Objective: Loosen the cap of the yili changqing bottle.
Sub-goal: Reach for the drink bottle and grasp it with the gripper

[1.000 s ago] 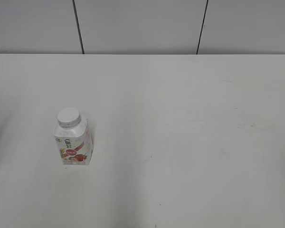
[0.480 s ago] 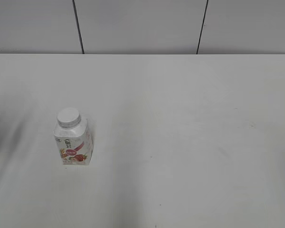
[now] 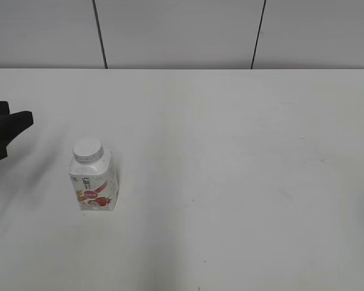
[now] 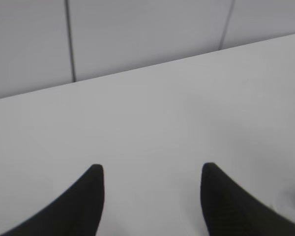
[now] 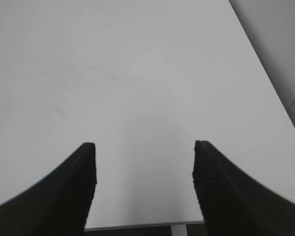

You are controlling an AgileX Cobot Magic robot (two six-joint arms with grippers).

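The yili changqing bottle [image 3: 94, 185] stands upright on the white table at the left, pink-red label facing the camera. Its white ribbed cap [image 3: 87, 150] sits on the neck. My left gripper [image 3: 15, 127] comes in at the left edge of the exterior view, left of and above the bottle, apart from it. In the left wrist view its jaws [image 4: 150, 169] are open and empty over bare table; the bottle's cap just shows at the right edge of that view. My right gripper [image 5: 143, 145] is open and empty over the table's front right edge and does not show in the exterior view.
The white table [image 3: 230, 151] runs back to a grey panelled wall [image 3: 182, 30]. The table's right edge [image 5: 265, 88] and front edge [image 5: 137, 225] show in the right wrist view.
My left gripper has moved into the exterior view from the left edge, towards the bottle. The bottle has not moved.
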